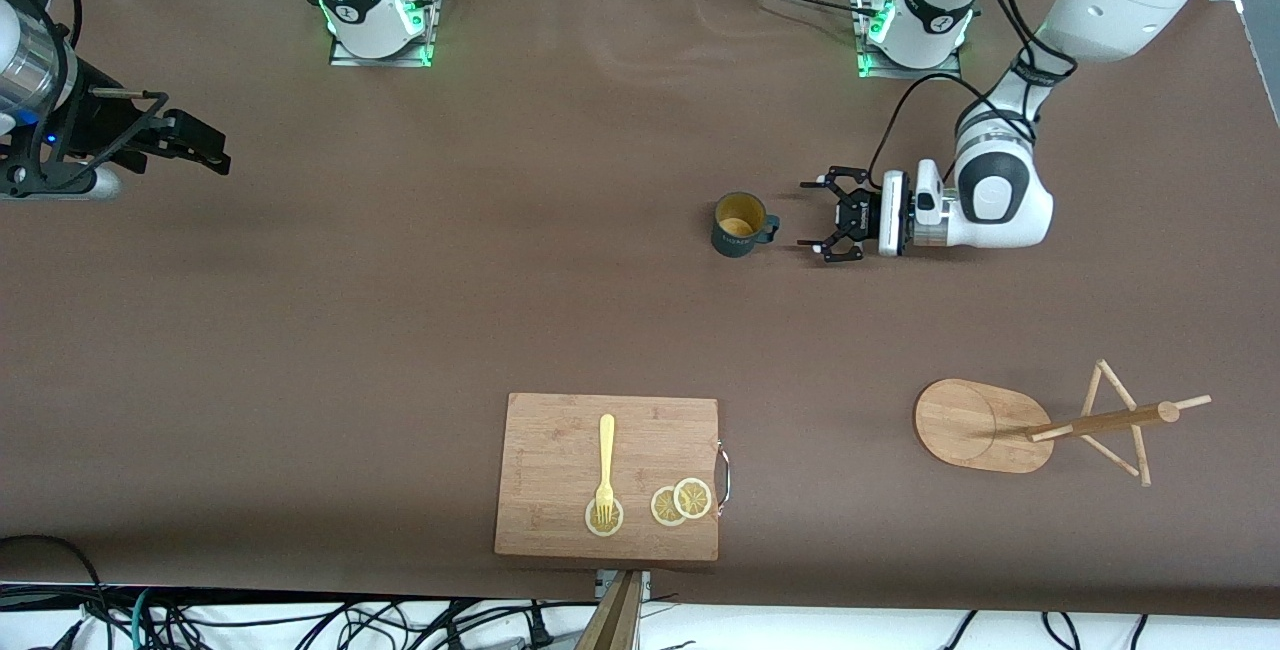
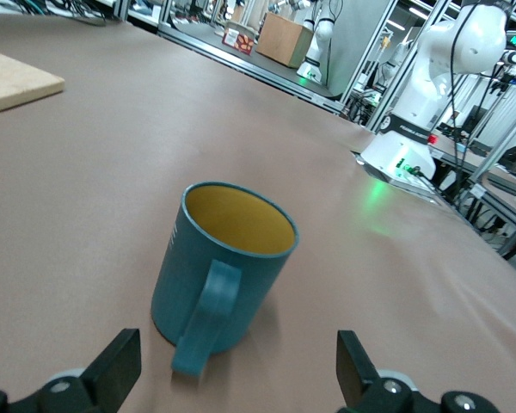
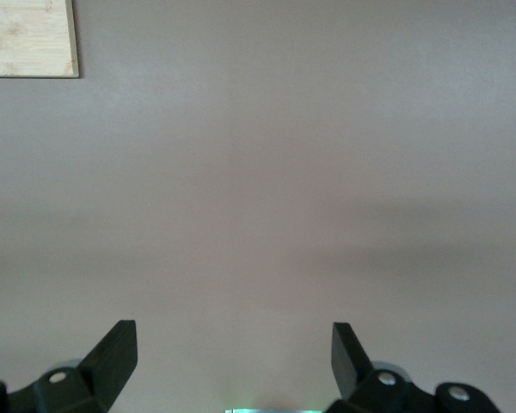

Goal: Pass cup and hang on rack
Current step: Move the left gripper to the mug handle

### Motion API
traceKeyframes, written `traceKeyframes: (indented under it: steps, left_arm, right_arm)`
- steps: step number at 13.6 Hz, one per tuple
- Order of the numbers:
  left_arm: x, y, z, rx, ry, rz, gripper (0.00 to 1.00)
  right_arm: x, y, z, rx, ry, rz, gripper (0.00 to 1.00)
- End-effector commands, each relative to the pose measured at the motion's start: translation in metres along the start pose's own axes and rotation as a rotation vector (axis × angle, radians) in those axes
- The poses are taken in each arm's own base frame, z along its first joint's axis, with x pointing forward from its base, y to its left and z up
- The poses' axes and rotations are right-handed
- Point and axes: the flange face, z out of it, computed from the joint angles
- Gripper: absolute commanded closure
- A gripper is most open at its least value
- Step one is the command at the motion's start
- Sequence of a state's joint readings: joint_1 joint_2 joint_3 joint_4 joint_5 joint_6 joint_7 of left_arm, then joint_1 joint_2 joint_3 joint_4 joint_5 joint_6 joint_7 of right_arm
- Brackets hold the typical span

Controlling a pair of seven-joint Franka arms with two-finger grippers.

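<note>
Here, at the right arm's end of the table, the right gripper (image 1: pixel 205 152) is being held above the bare brown table (image 1: pixel 400 280), its fingers (image 3: pixel 112 357) being kept spread wide with nothing between them; this arm is waiting. In the right wrist view only the tabletop and one corner of the board (image 3: pixel 27 38) are being shown below it. Toward the middle, near the front camera's edge, the board (image 1: pixel 560 430) is being seen lying flat, with a yellow fork (image 1: pixel 605 465) laid on it, the tines resting on one lemon slice (image 1: pixel 604 518), and two more slices (image 1: pixel 681 501) overlapping beside a metal handle (image 1: pixel 724 475) at the board's edge. Farther from the camera than the board, the cup (image 1: pixel 739 224) is being seen standing upright on the table, its ochre inside showing and its handle (image 2: pixel 208 318) being turned toward the left gripper (image 1: pixel 828 214). That gripper is being held level just beside the cup, apart from it, its fingers (image 2: pixel 112 366) being kept spread wide and empty, with the handle lined up between them in the left wrist view. Toward the left arm's end, nearer the camera than the cup and well apart from it, the rack (image 1: pixel 985 425) is being seen standing on its oval base, its pegs (image 1: pixel 1125 430) bare.
</note>
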State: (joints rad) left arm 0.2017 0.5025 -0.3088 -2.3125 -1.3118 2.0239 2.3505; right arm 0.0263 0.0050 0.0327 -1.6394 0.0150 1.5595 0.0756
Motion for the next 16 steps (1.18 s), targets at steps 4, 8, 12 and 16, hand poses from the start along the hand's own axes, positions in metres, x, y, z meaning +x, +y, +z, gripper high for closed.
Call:
traceKeyframes:
  steps: [4, 8, 12, 16]
  left_arm:
    - [0.004, -0.008, 0.008, 0.061, 0.034, 0.185, 0.00]
    - [-0.010, -0.007, 0.028, 0.087, 0.078, 0.232, 0.02]
    - [-0.013, -0.005, 0.042, 0.100, 0.094, 0.274, 0.55]
    - [-0.013, -0.011, 0.038, 0.115, 0.100, 0.307, 0.98]
  right_arm:
    - [0.010, 0.013, -0.008, -0.060, 0.035, -0.008, 0.00]
    - [0.008, 0.002, -0.006, -0.047, 0.015, 0.007, 0.00]
    - [0.009, -0.002, -0.008, -0.039, 0.025, 0.008, 0.00]
    - [0.010, 0.002, -0.006, -0.037, 0.020, 0.005, 0.00]
